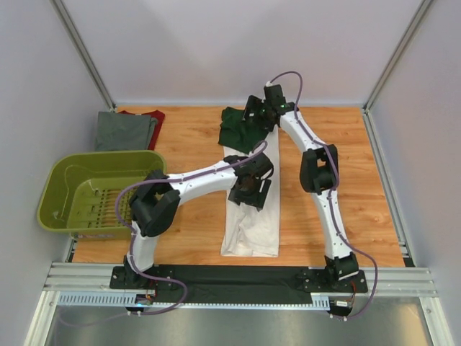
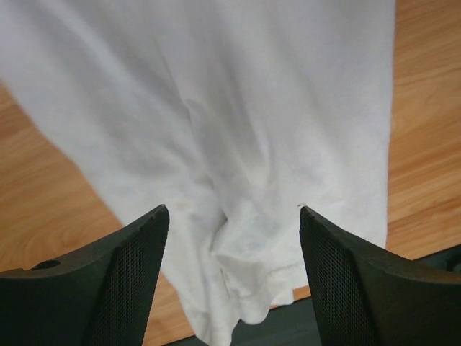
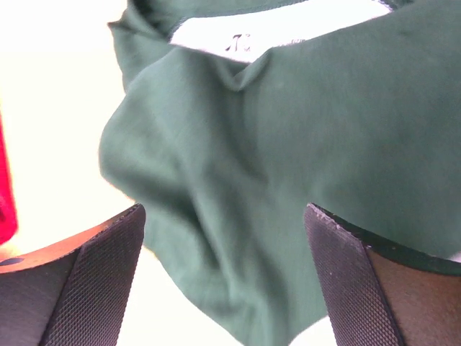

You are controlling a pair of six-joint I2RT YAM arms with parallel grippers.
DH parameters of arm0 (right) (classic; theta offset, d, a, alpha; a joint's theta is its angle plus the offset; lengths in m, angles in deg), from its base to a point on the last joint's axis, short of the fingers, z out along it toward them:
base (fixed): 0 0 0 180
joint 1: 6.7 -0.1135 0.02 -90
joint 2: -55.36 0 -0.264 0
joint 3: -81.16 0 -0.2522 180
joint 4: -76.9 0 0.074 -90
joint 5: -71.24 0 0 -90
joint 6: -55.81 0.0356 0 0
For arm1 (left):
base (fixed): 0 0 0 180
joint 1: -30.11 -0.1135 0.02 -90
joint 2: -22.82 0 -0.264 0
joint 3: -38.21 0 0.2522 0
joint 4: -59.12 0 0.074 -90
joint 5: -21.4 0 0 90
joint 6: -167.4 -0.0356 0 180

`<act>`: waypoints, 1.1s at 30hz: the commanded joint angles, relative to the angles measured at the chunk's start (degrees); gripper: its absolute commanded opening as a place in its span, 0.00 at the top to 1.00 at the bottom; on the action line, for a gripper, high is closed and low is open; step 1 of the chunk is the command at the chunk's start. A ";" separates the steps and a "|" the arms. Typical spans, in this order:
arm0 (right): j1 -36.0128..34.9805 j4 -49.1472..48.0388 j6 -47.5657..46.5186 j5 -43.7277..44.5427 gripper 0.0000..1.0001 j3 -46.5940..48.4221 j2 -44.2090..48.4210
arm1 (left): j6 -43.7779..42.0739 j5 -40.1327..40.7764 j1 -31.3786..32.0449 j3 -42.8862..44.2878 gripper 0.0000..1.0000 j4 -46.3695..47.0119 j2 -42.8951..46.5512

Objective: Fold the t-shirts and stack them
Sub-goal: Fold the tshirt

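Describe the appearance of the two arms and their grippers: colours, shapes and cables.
The left arm and right arm have white tube links and bulky black joints. A thin purple cable runs along each. The left gripper and right gripper have black wedge-shaped fingers with fine mesh-textured pads.

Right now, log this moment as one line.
left fingers open above white t-shirt | right fingers open above its green shoulder part | grey t-shirt atop dark red t-shirt

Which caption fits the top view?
Left arm and right arm over white-and-green t-shirt; grey shirt, red shirt, olive basket at left.
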 commanded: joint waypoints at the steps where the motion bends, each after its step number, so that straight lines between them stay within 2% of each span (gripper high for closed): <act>1: 0.80 -1.72 -2.32 -1.88 0.06 -4.52 18.21 | -1.61 7.09 0.10 0.21 0.20 -2.84 10.99; 3: 0.80 -0.40 -3.29 -0.83 0.05 -8.49 26.71 | -0.13 8.51 0.10 -1.38 0.20 -2.67 15.64; 5: 0.71 2.06 -3.12 0.31 0.05 -18.15 32.80 | 3.19 8.69 0.10 -5.59 0.20 -1.01 20.46; 7: 0.62 2.86 -1.46 2.33 0.05 -28.41 42.99 | 6.80 9.13 0.10 -11.45 0.20 0.66 23.90; 8: 0.45 2.25 -0.84 3.04 0.07 -40.21 50.42 | 11.69 9.31 0.10 -13.93 0.20 3.02 27.31; 10: 0.10 0.68 2.15 5.15 0.08 -51.52 58.10 | 17.77 8.35 0.27 -21.84 0.21 8.98 32.50; 11: 0.01 0.14 2.76 5.41 0.14 -62.98 65.54 | 19.55 8.25 0.45 -24.21 0.23 10.76 33.84; 12: -0.34 -0.04 3.55 5.50 0.18 -67.70 69.01 | 20.96 8.43 0.89 -27.80 0.24 12.34 35.07; 14: -0.78 -0.03 6.02 5.16 0.26 -77.20 78.30 | 23.17 10.79 2.91 -29.50 0.25 14.12 36.75; 15: -1.48 0.22 6.63 6.02 0.28 -84.81 80.97 | 23.26 11.41 3.52 -29.51 0.26 13.94 36.58; 18: -2.27 0.84 9.80 4.99 0.37 -95.83 89.24 | 24.05 13.34 6.16 -27.76 0.28 12.10 34.65; 25: -9.57 1.81 13.05 5.15 0.49 -110.44 99.35 | 29.66 18.18 12.13 -28.72 0.32 12.54 31.22; 33: -15.54 -2.76 15.42 3.75 0.53 -116.18 101.65 | 32.40 19.95 14.60 -30.12 0.35 14.38 29.37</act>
